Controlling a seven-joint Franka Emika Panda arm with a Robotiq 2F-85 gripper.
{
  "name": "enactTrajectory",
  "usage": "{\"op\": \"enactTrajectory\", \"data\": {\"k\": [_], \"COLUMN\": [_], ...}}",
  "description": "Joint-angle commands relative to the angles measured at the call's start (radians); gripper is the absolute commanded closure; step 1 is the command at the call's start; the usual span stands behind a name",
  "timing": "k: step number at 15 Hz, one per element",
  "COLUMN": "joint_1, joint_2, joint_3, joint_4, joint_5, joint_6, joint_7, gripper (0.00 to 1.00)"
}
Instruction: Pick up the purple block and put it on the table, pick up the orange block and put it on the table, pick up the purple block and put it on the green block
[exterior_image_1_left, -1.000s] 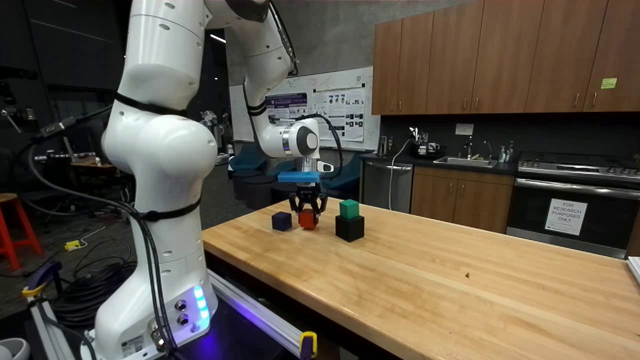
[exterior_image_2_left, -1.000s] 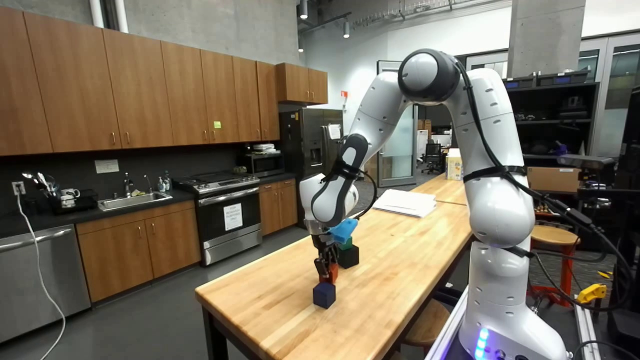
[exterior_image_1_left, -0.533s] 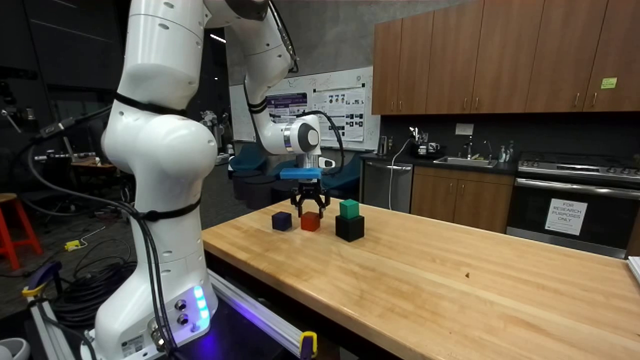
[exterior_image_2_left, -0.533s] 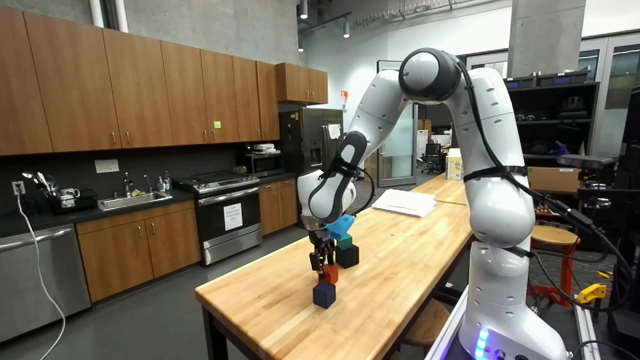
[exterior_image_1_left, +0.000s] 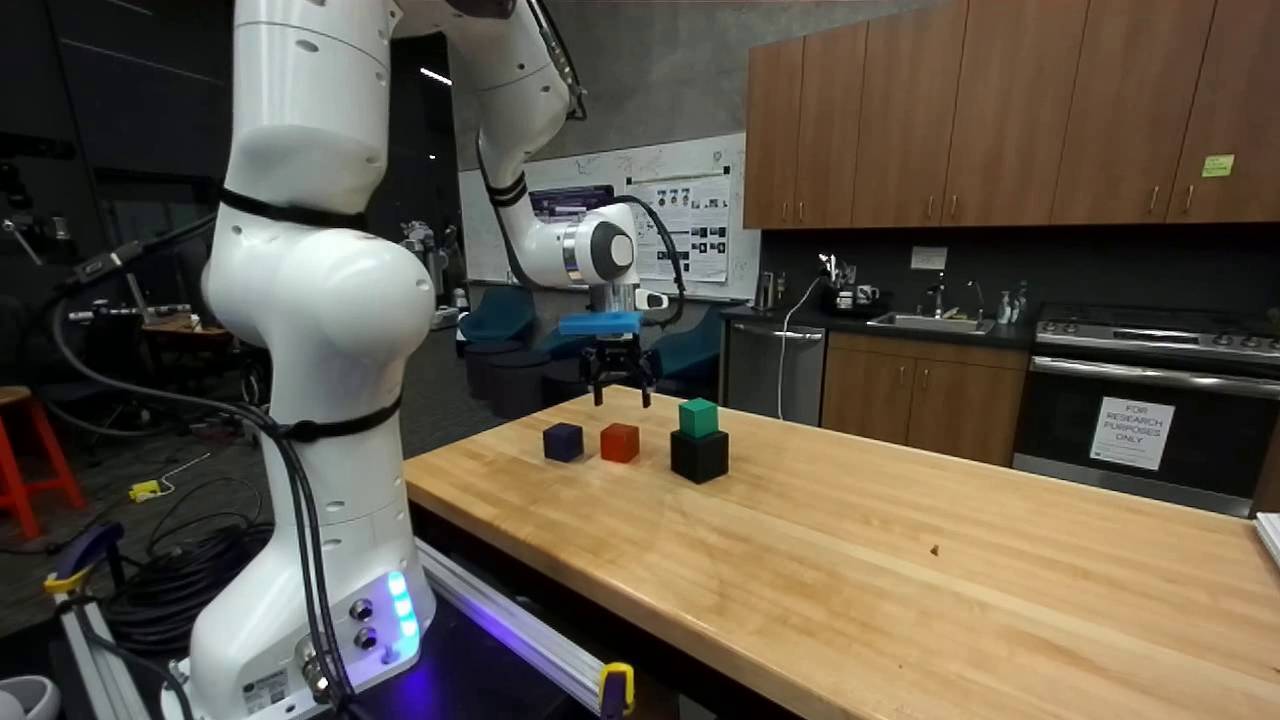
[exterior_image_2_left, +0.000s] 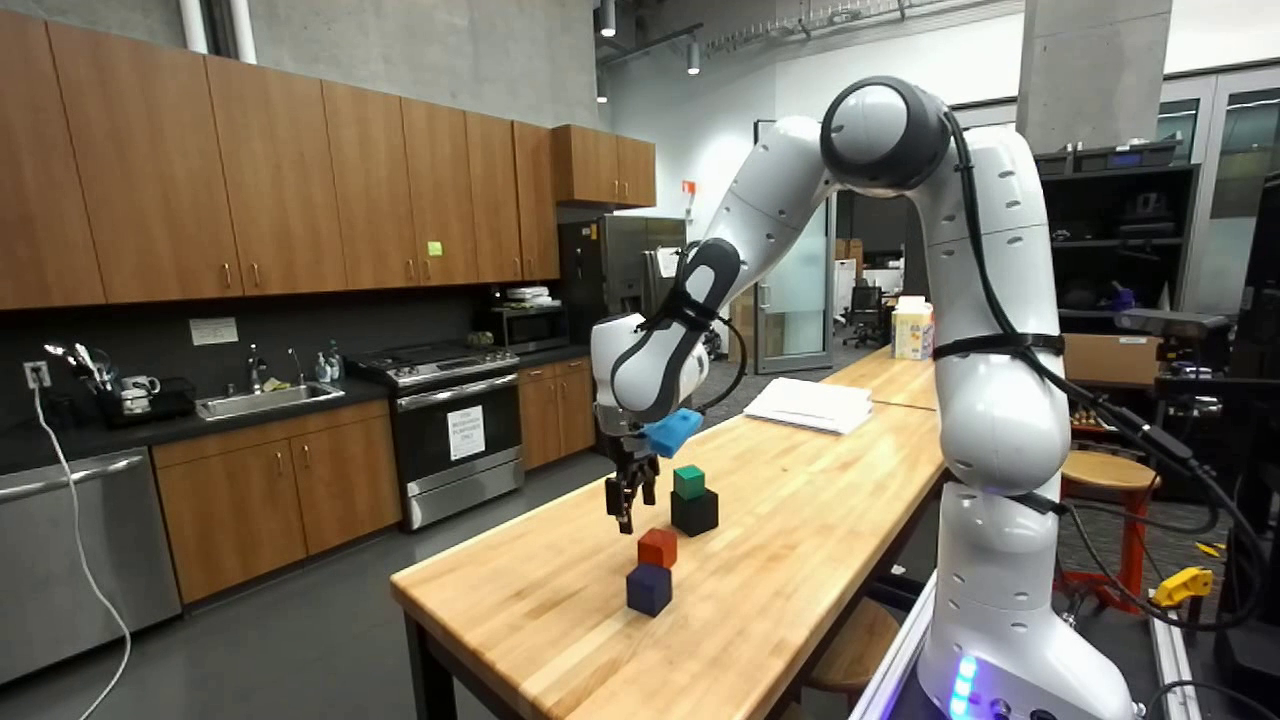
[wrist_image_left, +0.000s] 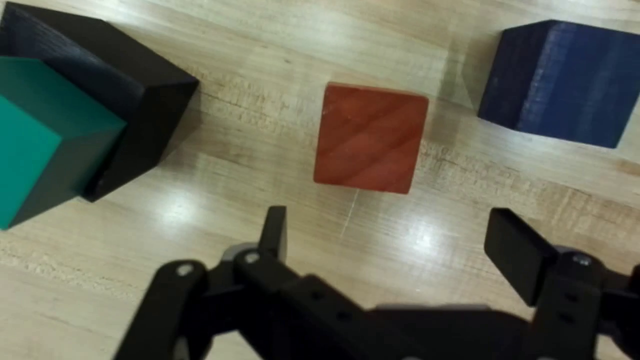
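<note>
A larger black cube (wrist_image_left: 142, 107) is partly hidden by the small green cube (wrist_image_left: 47, 142) atop it; the black claw (wrist_image_left: 387, 235) is spread.

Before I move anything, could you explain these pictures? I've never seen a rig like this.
The machine is a white Franka Panda arm ending in a black Robotiq gripper with two fingers. Two pictures look at it from outside, from different places; the close-up looks down from its wrist. On the butcher-block tabletop rest a dark purple cube, a red-orange cube and a larger black cube with a green cube on top. Farther along lies a stack of white sheets. Nothing is held: the fingers stand apart above the table.
</note>
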Motion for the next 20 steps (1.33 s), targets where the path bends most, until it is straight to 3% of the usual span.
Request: {"op": "enactTrajectory", "data": {"k": [1, 9, 13, 20], "joint_1": [0.015, 0.035, 0.038, 0.073], "joint_2": [-0.130, -0.301, -0.346, -0.372], "joint_3": [0.014, 0.036, 0.046, 0.067], "joint_4": [-0.057, -0.153, -0.201, -0.295], "joint_5": [0.047, 0.126, 0.138, 0.213], "joint_6": [-0.067, -0.182, -0.205, -0.138], "joint_7": [0.011, 0.035, 0.107, 0.107], "gripper": [0.00, 0.00, 0.00, 0.00]}}
